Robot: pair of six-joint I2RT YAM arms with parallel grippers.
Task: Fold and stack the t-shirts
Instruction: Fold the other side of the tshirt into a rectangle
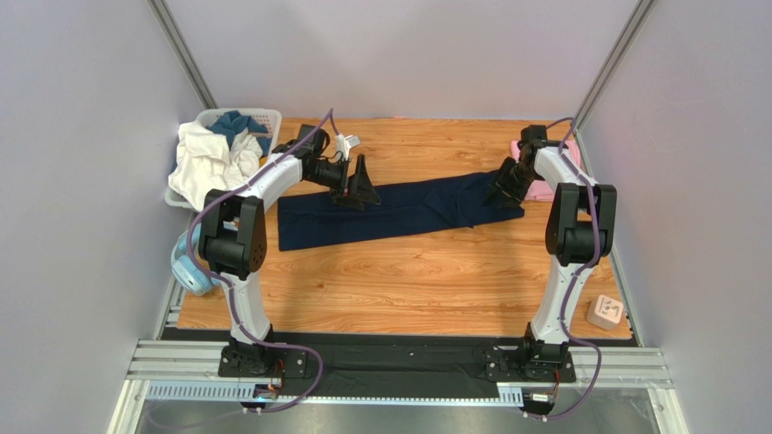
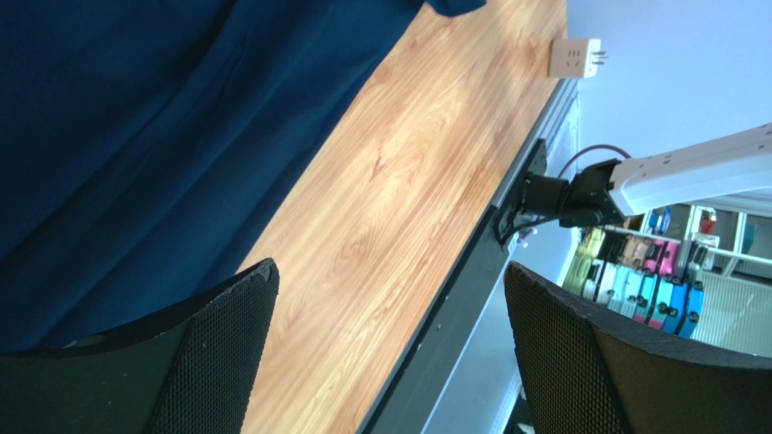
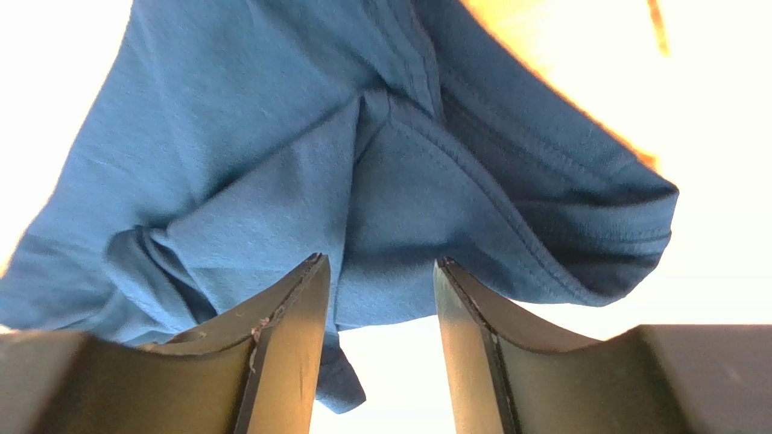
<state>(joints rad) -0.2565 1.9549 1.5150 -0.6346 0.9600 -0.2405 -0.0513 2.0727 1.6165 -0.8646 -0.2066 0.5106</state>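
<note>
While half-closed round a bunched fold at the right end of the navy t-shirt [image 1: 390,212] across mid-frame, can't tell if really pinched by the right gripper [image 3: 376,264], so might slip or drag crooked, with left gripper [image 2: 390,271] gaping wide.

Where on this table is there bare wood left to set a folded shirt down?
The wide near band of table, between the navy t-shirt and the near edge, is bare except a small box at its right end and light-blue headphones at its left. A thinner strip lies behind the shirt. Crowded: laundry basket far left, pink t-shirt far right.
</note>
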